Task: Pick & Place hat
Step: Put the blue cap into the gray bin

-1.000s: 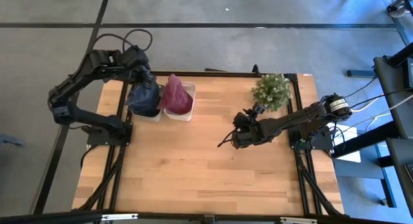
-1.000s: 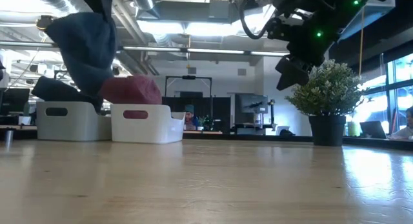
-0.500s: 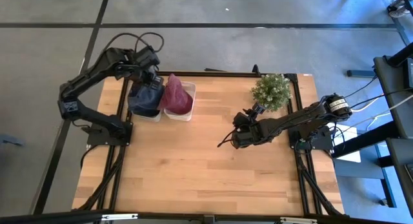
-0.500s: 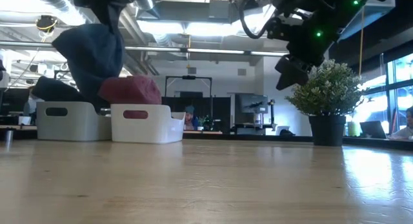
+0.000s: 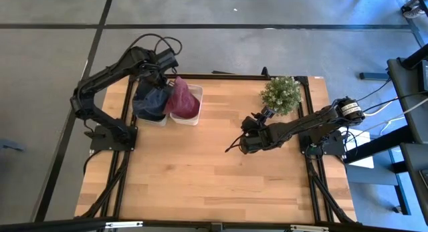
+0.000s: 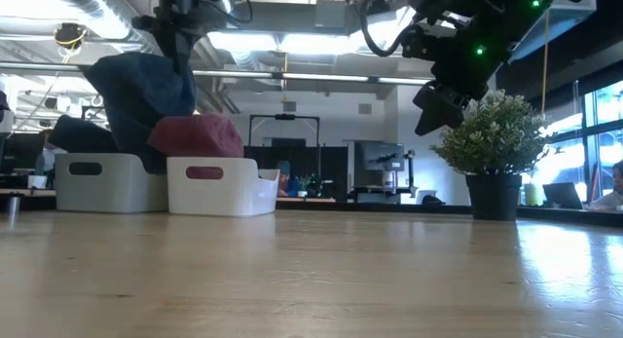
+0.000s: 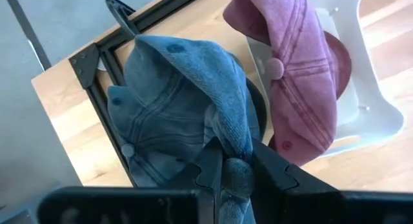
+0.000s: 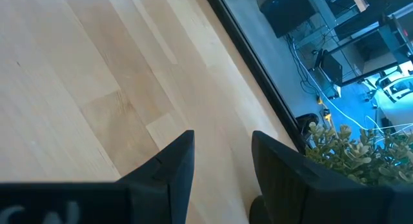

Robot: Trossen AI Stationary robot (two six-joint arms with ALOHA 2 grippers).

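Blue denim fills my left wrist view, where the left claw (image 7: 236, 169) pinches a fold of the blue cap (image 7: 187, 88) hanging over the left white bin (image 6: 105, 181), while the low view shows my spread right claw (image 6: 435, 102) raised off the bench (image 5: 214, 165).

Layout: bins upper left of the high view, plant upper right, arms either side.

Two bins sit side by side at the table's (image 5: 200, 178) upper-left corner: left bin (image 5: 158, 118) and right bin (image 5: 194, 108), touching. One hat (image 5: 151, 101) hangs from the left gripper (image 5: 159, 75) over the left bin; a second hat (image 5: 181, 98) lies in the right bin. Plant (image 5: 281, 93) stands at upper right. Right gripper (image 5: 245, 142) hangs right of centre, below-left of the plant, well apart from the bins.
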